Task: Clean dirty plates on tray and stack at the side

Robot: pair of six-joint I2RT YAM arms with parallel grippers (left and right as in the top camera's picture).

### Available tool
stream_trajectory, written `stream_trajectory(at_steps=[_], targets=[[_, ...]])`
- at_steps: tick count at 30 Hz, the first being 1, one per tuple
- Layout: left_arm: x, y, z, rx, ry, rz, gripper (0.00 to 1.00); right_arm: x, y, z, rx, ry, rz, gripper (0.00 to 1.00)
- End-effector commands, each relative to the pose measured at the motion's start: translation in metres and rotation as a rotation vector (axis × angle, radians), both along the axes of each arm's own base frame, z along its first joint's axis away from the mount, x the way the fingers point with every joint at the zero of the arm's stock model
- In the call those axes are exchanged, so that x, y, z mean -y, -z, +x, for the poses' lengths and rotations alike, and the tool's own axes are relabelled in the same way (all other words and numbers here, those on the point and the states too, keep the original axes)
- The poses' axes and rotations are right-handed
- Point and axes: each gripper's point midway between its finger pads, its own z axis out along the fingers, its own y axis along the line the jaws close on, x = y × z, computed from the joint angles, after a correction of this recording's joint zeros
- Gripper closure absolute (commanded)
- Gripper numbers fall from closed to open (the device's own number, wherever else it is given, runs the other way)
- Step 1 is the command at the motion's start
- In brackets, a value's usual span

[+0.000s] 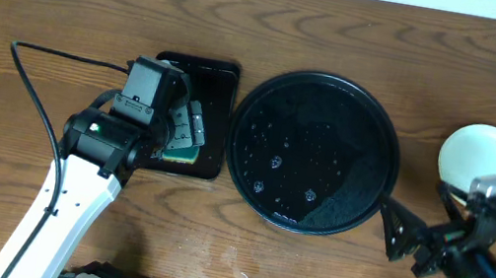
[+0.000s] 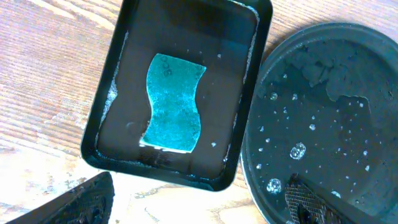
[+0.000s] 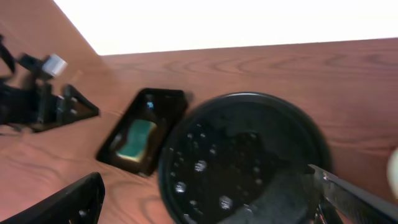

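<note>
- The round black tray is shown wet and beaded with droplets at the middle of the worktop; no plate is seen on it.
- The plates are seen as a pale round stack on the bare wood to the right of the tray, apart from its rim. How many are stacked cannot be told from above.
- The left hand is held released over the small rectangular tray. The green sponge lies flat inside it, ungrasped, with the fingers spread well clear to either side.
- The right hand is held released and empty near the round tray's lower right edge, just short of the stack.
- The cleaning and stacking are judged to be done or very nearly so, the closing step being in hand.
- Little is called for next, it is thought: both arms to be drawn clear, without the stack being nudged by the right one.
</note>
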Motion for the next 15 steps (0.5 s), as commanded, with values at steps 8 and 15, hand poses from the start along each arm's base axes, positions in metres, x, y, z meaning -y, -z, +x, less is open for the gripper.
stream_trajectory(at_steps=[8, 15], targets=[[0.000, -0.011, 0.004, 0.029, 0.005, -0.001, 0.12, 0.036, 0.030, 0.021, 0.197, 0.183, -0.257, 0.01], [0.000, -0.011, 0.004, 0.029, 0.005, -0.001, 0.12, 0.038, 0.098, 0.025, 0.257, 0.202, -0.260, 0.01]])
